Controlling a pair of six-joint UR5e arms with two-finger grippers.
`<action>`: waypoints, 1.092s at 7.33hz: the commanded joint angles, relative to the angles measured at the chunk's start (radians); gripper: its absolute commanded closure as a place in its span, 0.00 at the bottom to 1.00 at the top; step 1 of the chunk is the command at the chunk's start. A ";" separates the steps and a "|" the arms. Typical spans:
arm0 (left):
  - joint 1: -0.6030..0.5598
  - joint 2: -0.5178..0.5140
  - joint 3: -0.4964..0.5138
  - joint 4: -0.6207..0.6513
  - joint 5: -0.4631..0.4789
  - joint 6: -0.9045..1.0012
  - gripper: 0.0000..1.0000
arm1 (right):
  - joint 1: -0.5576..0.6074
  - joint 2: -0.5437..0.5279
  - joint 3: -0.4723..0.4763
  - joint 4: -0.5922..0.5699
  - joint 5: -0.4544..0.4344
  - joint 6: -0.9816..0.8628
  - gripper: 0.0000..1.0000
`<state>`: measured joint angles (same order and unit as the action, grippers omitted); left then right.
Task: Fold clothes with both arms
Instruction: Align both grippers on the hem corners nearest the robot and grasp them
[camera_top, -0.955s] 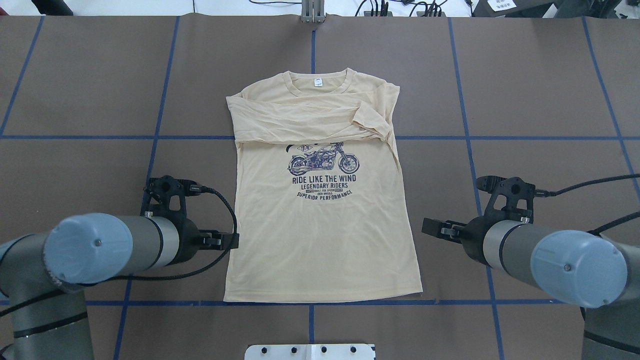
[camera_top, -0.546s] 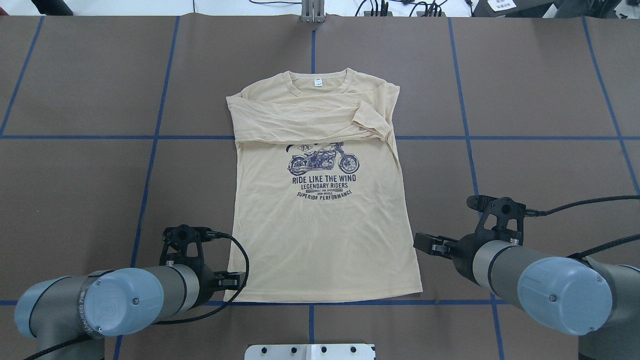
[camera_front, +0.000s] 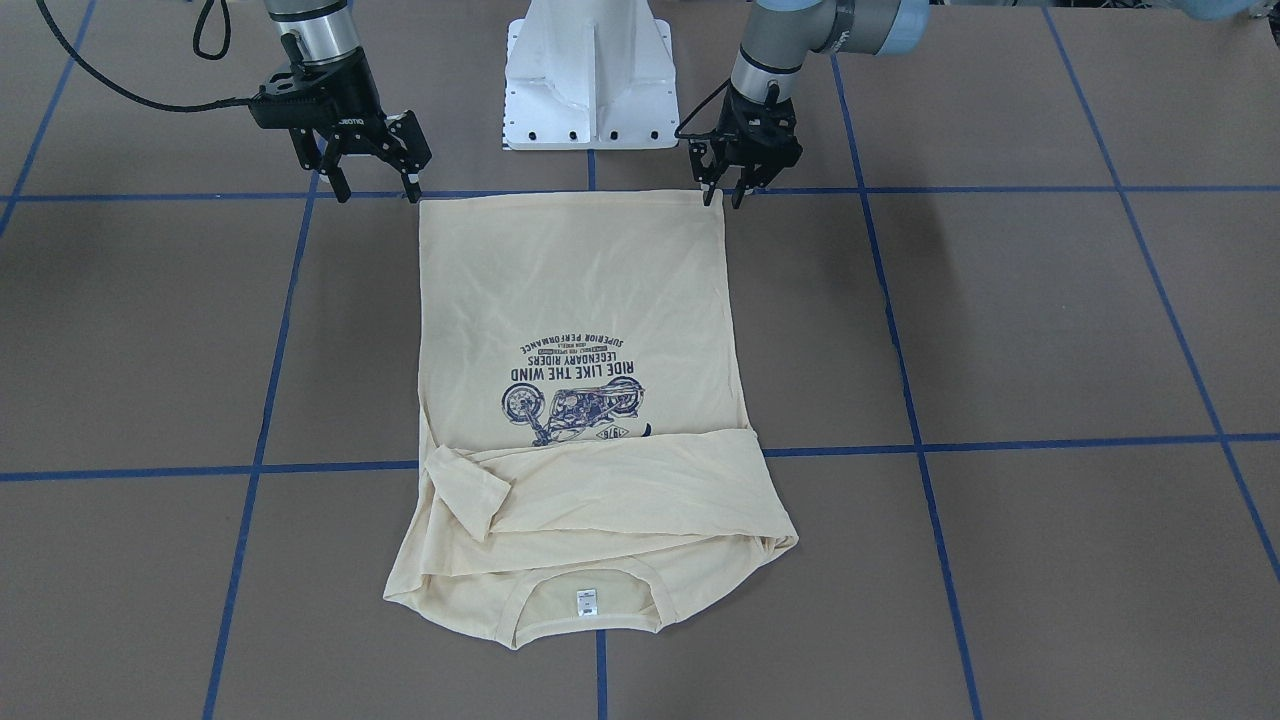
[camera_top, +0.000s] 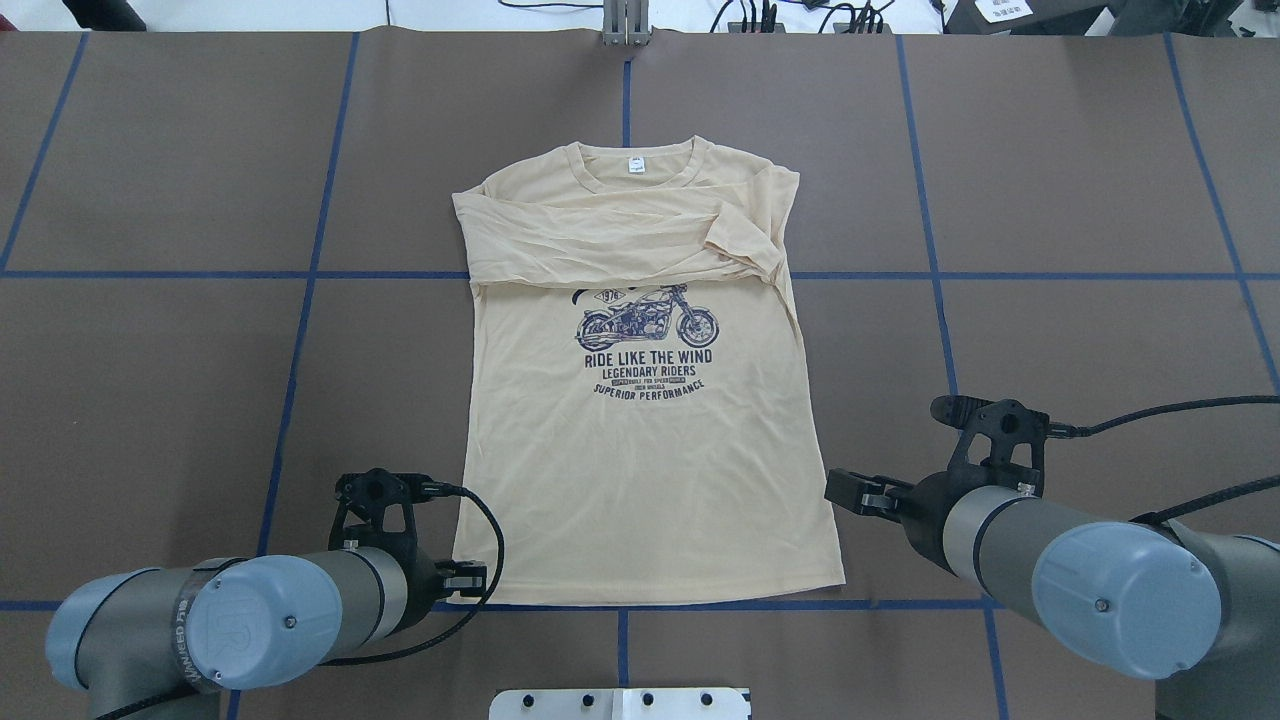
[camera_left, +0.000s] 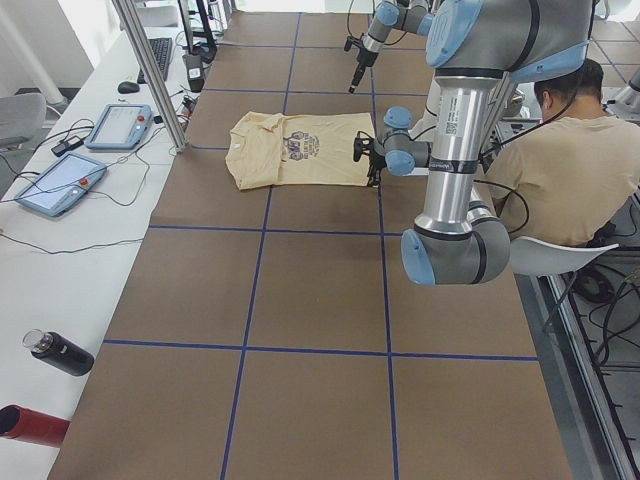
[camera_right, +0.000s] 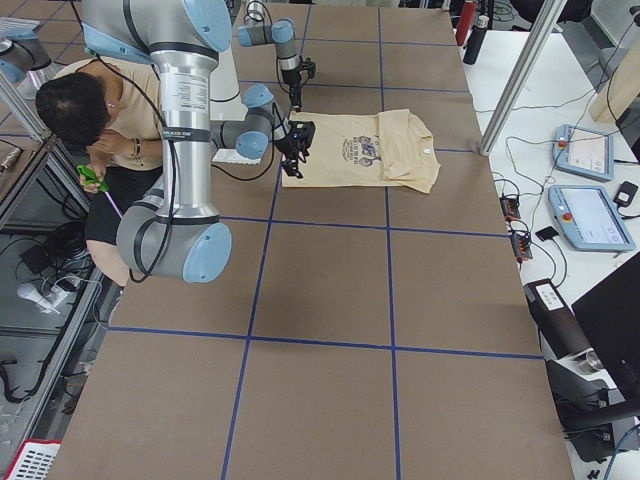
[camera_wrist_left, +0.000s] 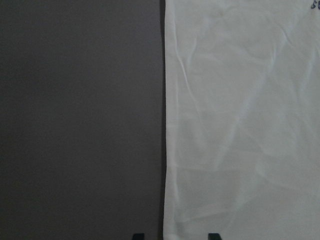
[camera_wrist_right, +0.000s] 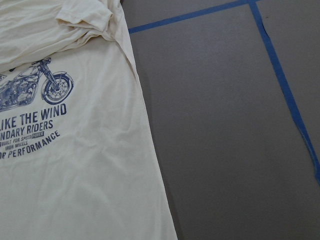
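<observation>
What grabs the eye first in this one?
A cream shirt lies flat mid-table, sleeves folded across its chest above a dark motorcycle print. The left end effector and right end effector, both open, are by its two hem corners nearest the robot.

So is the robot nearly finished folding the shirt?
Not yet, maybe halfway. Done: both sleeves lie folded across the chest of the T-shirt. Now: the left gripper, open, sits at one hem corner, and the right gripper, open, hovers near the other, holding nothing. Left: grab the hem and fold it up toward the collar.
</observation>
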<state>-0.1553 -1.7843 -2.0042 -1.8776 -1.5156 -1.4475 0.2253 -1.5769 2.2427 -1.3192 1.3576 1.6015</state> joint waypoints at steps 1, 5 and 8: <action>0.020 0.000 0.005 0.001 0.000 -0.001 0.53 | -0.009 0.000 0.000 0.000 -0.009 0.000 0.01; 0.026 -0.001 0.007 0.005 -0.001 -0.001 0.58 | -0.011 0.000 0.000 0.000 -0.011 0.000 0.00; 0.026 -0.003 0.018 0.008 -0.003 0.007 0.58 | -0.011 0.000 0.000 0.000 -0.011 0.000 0.00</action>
<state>-0.1289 -1.7859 -1.9916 -1.8709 -1.5183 -1.4451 0.2148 -1.5769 2.2427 -1.3192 1.3469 1.6015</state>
